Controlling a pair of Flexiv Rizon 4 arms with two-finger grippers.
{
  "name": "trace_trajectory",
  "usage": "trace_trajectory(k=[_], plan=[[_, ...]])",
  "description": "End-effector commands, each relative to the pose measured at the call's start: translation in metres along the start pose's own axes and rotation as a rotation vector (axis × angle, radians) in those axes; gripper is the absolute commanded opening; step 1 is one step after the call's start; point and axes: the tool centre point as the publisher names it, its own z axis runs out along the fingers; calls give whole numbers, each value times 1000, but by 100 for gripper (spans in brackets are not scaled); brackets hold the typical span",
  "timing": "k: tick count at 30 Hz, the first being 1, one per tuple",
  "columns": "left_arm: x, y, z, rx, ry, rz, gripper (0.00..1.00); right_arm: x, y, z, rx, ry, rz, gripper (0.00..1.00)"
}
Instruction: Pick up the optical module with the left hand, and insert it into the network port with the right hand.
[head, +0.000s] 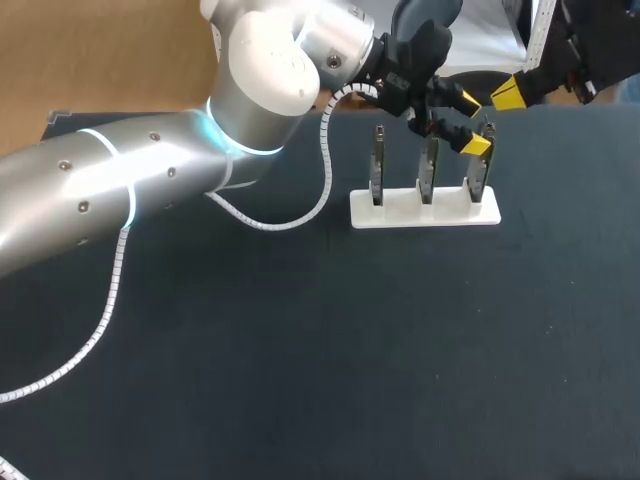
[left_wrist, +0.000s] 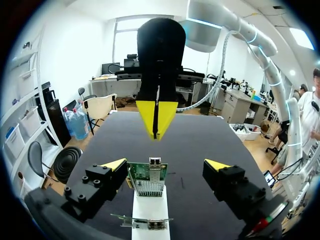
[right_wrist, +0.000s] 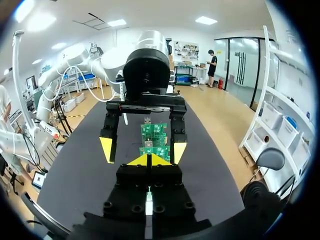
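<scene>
Yellow-tipped left gripper (left_wrist: 166, 164), jaws open, straddles the rightmost green circuit card (left_wrist: 145, 184) on the white 3-card stand (head: 425, 212). The silver optical module (left_wrist: 156, 168) apparently tops this card. The right gripper (left_wrist: 156, 119) waits on the far side, closed and empty. Centre the fingers before closing.

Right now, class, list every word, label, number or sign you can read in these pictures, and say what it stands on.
No text can be read anywhere.
Boards in the white holder: any print is too small to read.
Left fingers: plain yellow tips, no marks.
</scene>
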Motion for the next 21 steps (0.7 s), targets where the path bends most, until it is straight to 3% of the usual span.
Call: trace_trajectory(k=[1, 11, 12, 13, 21], plan=[[-4, 2, -1, -10, -4, 9, 100, -3, 8, -4, 27, 1, -9, 0], [-30, 10, -19, -69, -45, 86, 100, -12, 6, -13, 77, -1, -22, 0], [-32, 10, -20, -70, -45, 90, 100, -13, 5, -13, 96, 10, -9, 27], [-34, 11, -22, -73, -45, 92, 100, -13, 3, -14, 128, 31, 14, 100], [-34, 11, -22, -73, -45, 92, 100, -13, 3, -14, 128, 31, 14, 100]])
